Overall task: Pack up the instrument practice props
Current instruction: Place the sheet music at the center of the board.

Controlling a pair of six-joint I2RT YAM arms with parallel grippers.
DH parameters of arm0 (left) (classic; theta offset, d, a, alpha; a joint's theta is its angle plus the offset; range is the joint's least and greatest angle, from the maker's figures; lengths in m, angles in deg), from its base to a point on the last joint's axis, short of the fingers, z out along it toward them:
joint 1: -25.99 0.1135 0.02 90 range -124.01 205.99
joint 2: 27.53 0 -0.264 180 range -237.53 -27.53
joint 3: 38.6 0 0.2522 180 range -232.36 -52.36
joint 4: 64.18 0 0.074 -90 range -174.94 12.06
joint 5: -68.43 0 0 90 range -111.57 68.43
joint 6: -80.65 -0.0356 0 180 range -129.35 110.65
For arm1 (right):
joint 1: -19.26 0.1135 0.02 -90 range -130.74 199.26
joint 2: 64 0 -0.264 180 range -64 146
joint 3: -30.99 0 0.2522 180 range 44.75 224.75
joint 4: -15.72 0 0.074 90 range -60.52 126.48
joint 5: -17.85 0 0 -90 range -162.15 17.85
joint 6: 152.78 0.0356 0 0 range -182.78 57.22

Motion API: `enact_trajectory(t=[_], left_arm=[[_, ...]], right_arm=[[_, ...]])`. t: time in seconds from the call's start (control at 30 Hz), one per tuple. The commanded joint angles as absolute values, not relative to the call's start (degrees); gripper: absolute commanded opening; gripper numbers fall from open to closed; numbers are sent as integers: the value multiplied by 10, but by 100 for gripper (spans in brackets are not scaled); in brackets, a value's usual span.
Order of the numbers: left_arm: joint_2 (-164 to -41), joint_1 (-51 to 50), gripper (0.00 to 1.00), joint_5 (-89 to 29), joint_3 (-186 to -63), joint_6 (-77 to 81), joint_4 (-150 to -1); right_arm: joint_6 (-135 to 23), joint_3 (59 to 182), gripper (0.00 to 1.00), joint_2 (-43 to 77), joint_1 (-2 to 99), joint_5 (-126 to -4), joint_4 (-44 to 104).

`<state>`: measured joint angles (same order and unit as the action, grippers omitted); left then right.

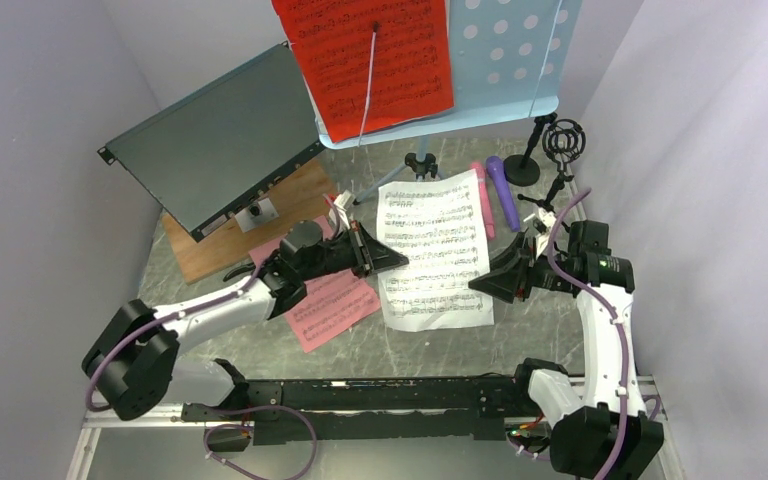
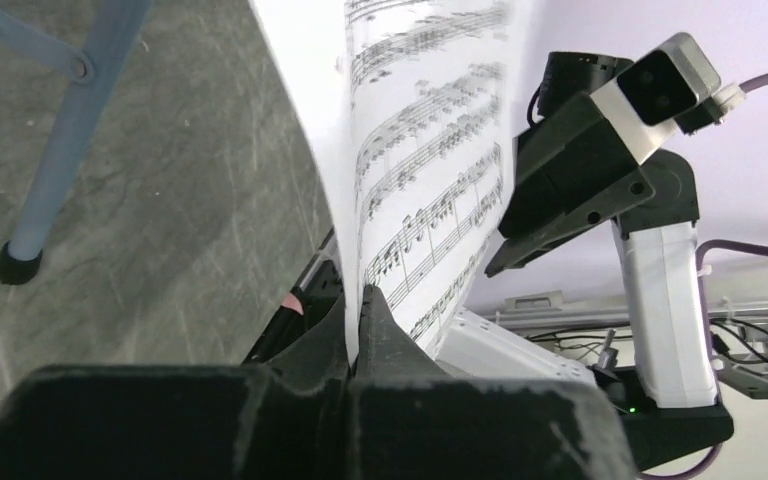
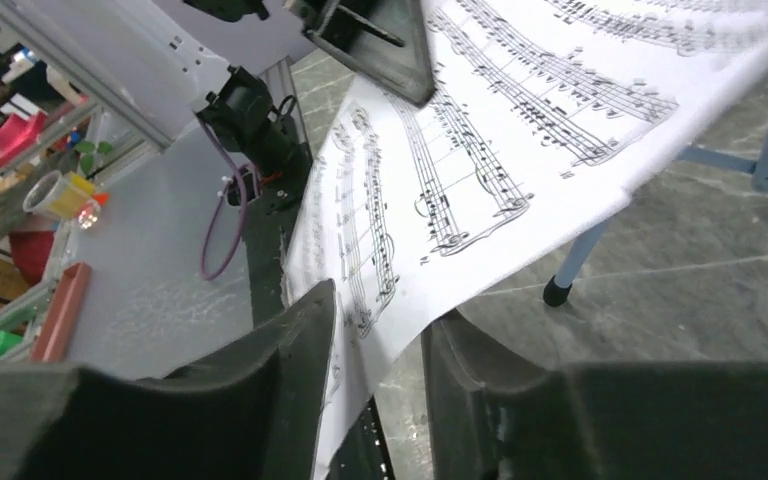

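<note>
pink page: pink printed sheet-music page (image 1: 332,312) lies flat on the grey marbled table (image 1: 410,345), closest to the arm bases, nobody's touching it

right gripper: the right gripper (image 3: 380,320) has its fingers standing apart, with the near right edge of the white page running through the gap. It's around the paper, not pinching it.

left gripper: the left gripper (image 2: 358,310) has its fingers pressed together on the opposite edge of that same page, so it's the only one really holding it

white page: white printed sheet-music page (image 1: 435,250) hangs bowed between the two arms, its near part up off the table. Can't tell if the far end touches down.

handling (my guess): paper, so basically weightless, floppy, and easy to crease or tear. Smooth fingers could let it slide out. I'd pinch well in from the edge, mid-side rather than at a corner, and move slowly so it doesn't flap or fold.

mics: pink stick-shaped microphone (image 1: 484,200) and purple stick-shaped microphone (image 1: 503,190) lie side by side, just past the white page's far right corner

mic supports: two small black mic supports (image 1: 563,150) stand upright just beyond the mics, near the right wall

rack: light-blue perforated metal music rack (image 1: 505,50) stands at the back on tripod legs, with a red sheet-music page (image 1: 380,60) propped on it
</note>
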<state>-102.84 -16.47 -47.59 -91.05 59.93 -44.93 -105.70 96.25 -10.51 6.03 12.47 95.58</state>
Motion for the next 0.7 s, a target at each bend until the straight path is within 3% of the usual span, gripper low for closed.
enact_trajectory(t=[0.0, 0.1, 0.17, 0.33, 0.67], left_arm=[[-973, -164, 0, -455, -943, 518, -577], [-936, -164, 0, -438, -940, 486, -667], [-907, -163, 0, -419, -936, 464, -732], [-845, -163, 0, -331, -914, 427, -883], [-801, -154, 0, -116, -888, 383, -997]], right_arm=[[-1093, 961, 51, -91, 63, 128, 925], [-1095, 965, 84, -70, 62, 103, 901], [-1059, 965, 99, -54, 62, 72, 854], [-926, 942, 100, -12, 62, -28, 705], [-960, 938, 100, 1, 60, -65, 718]])
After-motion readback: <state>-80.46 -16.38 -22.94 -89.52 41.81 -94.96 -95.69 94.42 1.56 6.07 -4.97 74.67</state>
